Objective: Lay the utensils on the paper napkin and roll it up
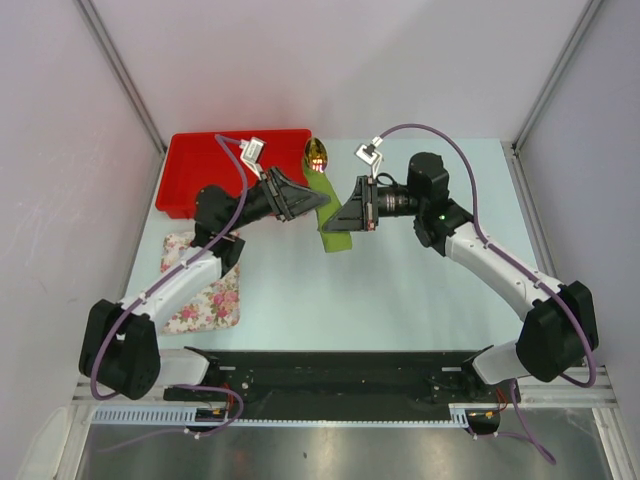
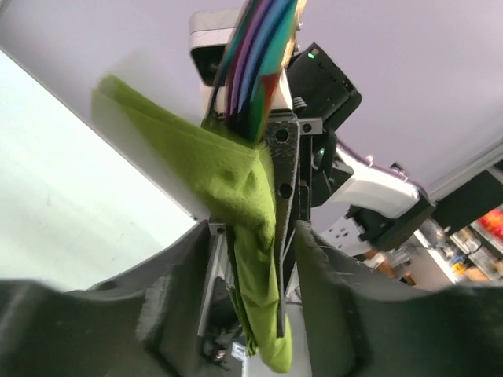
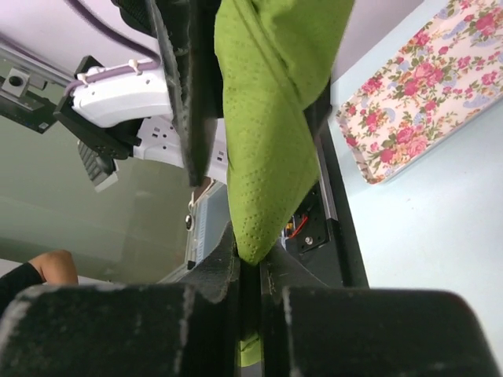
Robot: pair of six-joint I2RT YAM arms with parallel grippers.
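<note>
the floral cloth [image 1: 205, 295] lies flat toward the near left corner of the desk [image 1: 420, 300], apart from the work and seemingly no part of it; further in, over the middle of the desk, the two arms meet and hold the paper napkin [image 1: 330, 215] up off the surface as a narrow green roll, likely so it can be tightened without dragging on the desk; the right claw [image 3: 250, 271] is clenched on the roll, its fingers almost together with only a sliver of green between them, which should pin the wrap against unwinding; the left claw [image 2: 253, 232] stands released, its fingers parted either side of the roll and of one right finger, not visibly pressing the paper, which reads as a change of grip; the utensils [image 2: 258, 55] poke out of the roll's far end as rainbow-striped heads, and the shiny golden spoon [image 1: 317, 155] shows there from above, so they seem wrapped in; beyond, the red tray [image 1: 240, 136] sits in the far left corner.
</note>
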